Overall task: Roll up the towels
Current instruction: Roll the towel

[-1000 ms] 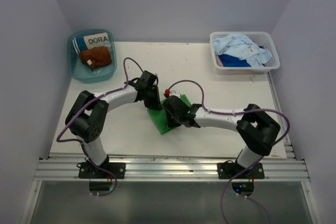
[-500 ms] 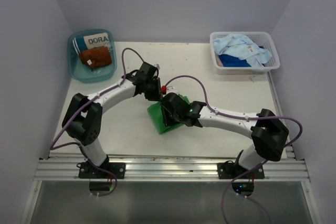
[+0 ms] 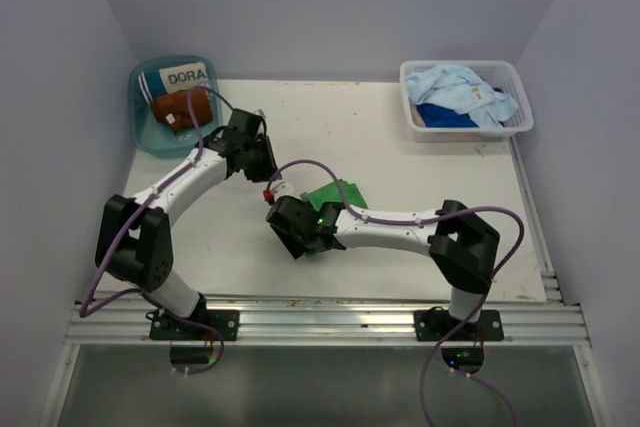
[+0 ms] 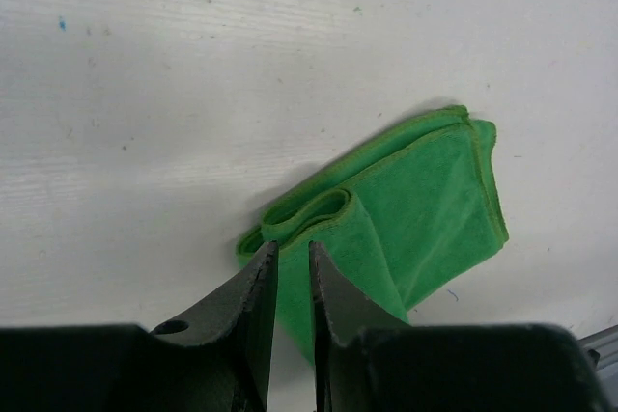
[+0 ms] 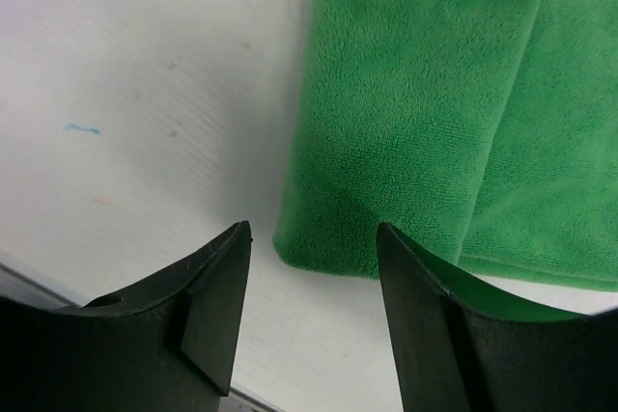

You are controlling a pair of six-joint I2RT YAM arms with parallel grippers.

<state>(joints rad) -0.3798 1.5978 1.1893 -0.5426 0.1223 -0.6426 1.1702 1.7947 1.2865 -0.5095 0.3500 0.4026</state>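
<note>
A bright green towel [image 3: 335,195] lies folded on the white table, its far-left end curled into a loose loop [image 4: 307,214]. My left gripper [image 3: 262,159] hovers just left of it. Its jaws [image 4: 292,248] stand open by a narrow gap, with nothing between them. My right gripper [image 3: 287,230] sits at the towel's near-left corner [image 5: 328,238]. Its fingers [image 5: 311,231] are spread wide above the table and the towel's edge, holding nothing. A rust-brown towel [image 3: 180,107] lies in the teal basin. Light blue [image 3: 460,87] and dark blue [image 3: 445,115] towels fill the white basket.
The teal basin [image 3: 140,132] stands at the far left corner and also holds a white "DORA" item [image 3: 187,76]. The white basket [image 3: 412,119] stands at the far right. The table's metal rail [image 3: 320,322] runs along the near edge.
My right gripper has opened, let go of the green towel and slid left to its near corner. My left arm has pulled back to the far left, off the towel.
</note>
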